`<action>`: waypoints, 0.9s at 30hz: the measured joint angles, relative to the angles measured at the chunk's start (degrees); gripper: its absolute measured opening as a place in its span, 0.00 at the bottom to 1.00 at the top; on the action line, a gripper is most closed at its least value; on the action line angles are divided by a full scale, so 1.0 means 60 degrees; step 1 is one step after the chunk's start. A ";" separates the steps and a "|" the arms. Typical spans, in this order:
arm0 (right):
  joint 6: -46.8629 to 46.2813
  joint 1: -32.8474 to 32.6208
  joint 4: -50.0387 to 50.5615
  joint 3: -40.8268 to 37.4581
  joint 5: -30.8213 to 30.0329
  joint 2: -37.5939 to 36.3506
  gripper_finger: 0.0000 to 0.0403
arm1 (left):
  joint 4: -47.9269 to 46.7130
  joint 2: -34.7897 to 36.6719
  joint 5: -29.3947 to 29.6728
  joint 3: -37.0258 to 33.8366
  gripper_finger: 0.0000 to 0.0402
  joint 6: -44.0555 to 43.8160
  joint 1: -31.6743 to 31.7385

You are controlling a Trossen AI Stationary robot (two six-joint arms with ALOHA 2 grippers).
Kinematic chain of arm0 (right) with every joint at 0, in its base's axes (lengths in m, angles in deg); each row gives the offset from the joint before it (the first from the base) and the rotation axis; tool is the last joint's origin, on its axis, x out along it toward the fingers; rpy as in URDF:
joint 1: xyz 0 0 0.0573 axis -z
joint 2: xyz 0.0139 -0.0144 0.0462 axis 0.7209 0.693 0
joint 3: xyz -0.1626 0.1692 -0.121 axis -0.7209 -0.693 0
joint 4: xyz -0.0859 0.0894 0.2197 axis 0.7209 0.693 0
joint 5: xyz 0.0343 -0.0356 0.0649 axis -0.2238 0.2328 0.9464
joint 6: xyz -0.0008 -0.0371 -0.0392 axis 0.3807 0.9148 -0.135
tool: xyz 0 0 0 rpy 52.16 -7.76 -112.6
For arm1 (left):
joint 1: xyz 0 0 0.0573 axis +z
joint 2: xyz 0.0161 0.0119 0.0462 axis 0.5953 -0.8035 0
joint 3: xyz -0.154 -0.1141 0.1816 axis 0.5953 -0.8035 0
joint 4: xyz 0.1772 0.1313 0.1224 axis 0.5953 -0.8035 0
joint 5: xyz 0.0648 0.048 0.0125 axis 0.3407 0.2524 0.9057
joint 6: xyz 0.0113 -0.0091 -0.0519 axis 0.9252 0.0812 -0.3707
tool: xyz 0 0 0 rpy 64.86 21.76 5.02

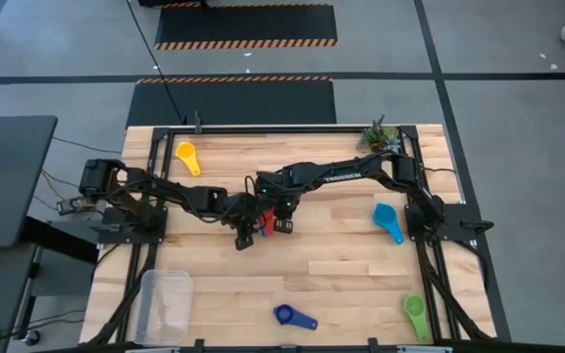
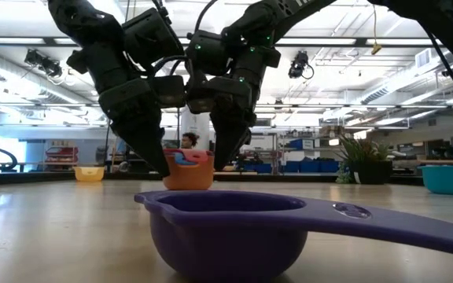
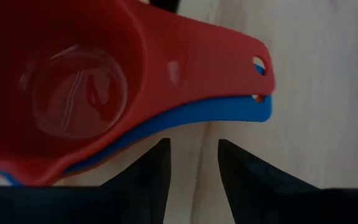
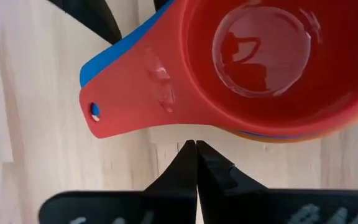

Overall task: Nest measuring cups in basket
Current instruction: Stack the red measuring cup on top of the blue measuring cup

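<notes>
A stack of three nested cups stands on its base at the table's middle [image 1: 265, 218]: red cup [image 3: 73, 81] on top, blue cup [image 3: 229, 109] under it, orange cup [image 2: 187, 179] lowest. My left gripper [image 3: 194, 158] is open, low on the stack's left, fingers short of the two handles. My right gripper [image 4: 196, 155] is shut, its tips at the stack's right side [image 2: 225, 161]. The yellow cup [image 1: 187, 157], light blue cup [image 1: 387, 222], green cup [image 1: 416, 316] and dark blue cup [image 1: 294, 317] lie apart. The clear basket [image 1: 165, 304] sits at the near left corner. My right gripper points down beside the stack, its shut fingertips [image 4: 191, 146] just below the red cup's rim near the handle root [image 4: 166, 118]. I cannot tell whether they touch it. My left gripper touches nothing that shows.
A small potted plant [image 1: 381, 137] stands at the far right corner. The dark blue cup [image 2: 234, 228] fills the low view's foreground. Bare wood lies between the stack and the basket, and between the stack and the light blue cup.
</notes>
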 joint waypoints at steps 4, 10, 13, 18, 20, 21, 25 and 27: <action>0.0335 0.0000 0.0047 0.0024 -0.0041 0.0000 0.00 | 0.0086 0.0011 -0.0054 0.0000 0.35 0.0068 -0.0004; 0.0039 0.0083 0.0393 0.0091 -0.0103 -0.0016 0.00 | -0.0024 0.0025 -0.0010 0.0032 0.35 -0.0101 0.0003; -0.0272 0.0234 0.1105 0.0115 -0.0427 -0.0072 0.00 | -0.0413 0.0213 0.0019 0.0111 0.35 -0.0123 0.0011; -0.0078 0.0348 0.1915 0.0097 -0.0515 -0.0427 0.00 | -0.0756 0.0432 0.0016 0.0116 0.35 -0.0094 0.0011; 0.0048 0.0357 0.2042 0.0097 -0.0588 -0.0675 0.00 | -0.0968 0.0610 0.0010 0.0106 0.35 -0.0087 0.0011; 0.0094 0.0357 0.2162 0.0092 -0.0639 -0.0808 0.00 | -0.0964 0.0707 0.0002 0.0106 0.35 -0.0087 0.0011; 0.0179 0.0361 0.2322 0.0079 -0.0894 -0.1542 0.00 | -0.1165 0.1149 -0.0015 0.0092 0.35 0.0043 0.0005; 0.0177 0.0361 0.2362 0.0079 -0.1110 -0.1895 0.00 | -0.1481 0.1347 -0.0016 0.0084 0.35 0.0044 0.0003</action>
